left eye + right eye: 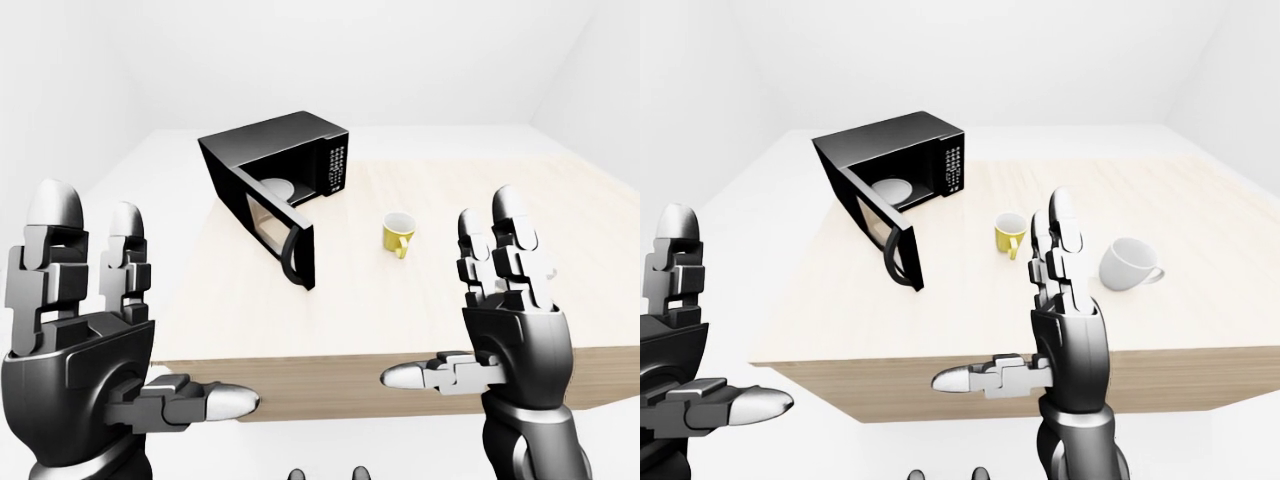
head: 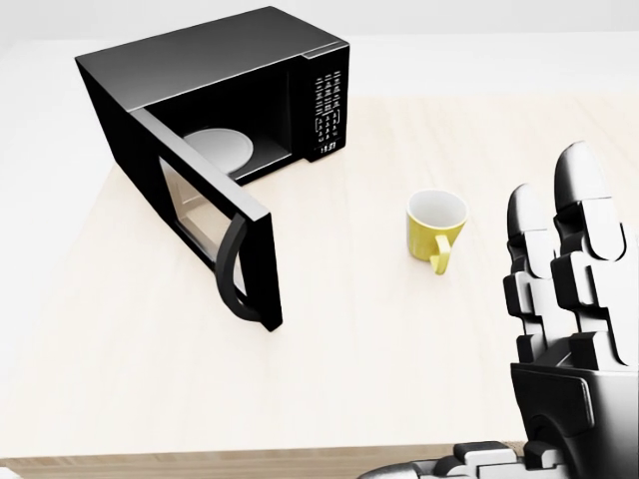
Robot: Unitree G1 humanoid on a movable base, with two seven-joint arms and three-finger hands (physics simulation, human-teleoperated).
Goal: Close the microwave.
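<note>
Left robot hand (image 1: 85,330) and right robot hand (image 1: 510,310): raised at the near table (image 1: 350,330) edge, fingers spread, empty. Yellow mug (image 2: 436,228), white mug (image 1: 1127,264): mid-table. Microwave (image 2: 230,90): far left of the table, door (image 2: 210,225) swung wide open, untouched. Task not begun; door remains to be pushed shut.

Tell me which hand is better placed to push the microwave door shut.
Left, probably. The microwave door swings out toward the left of the table, on the left hand side. The right hand is raised nearer the yellow mug. Both hands are open and empty.
</note>
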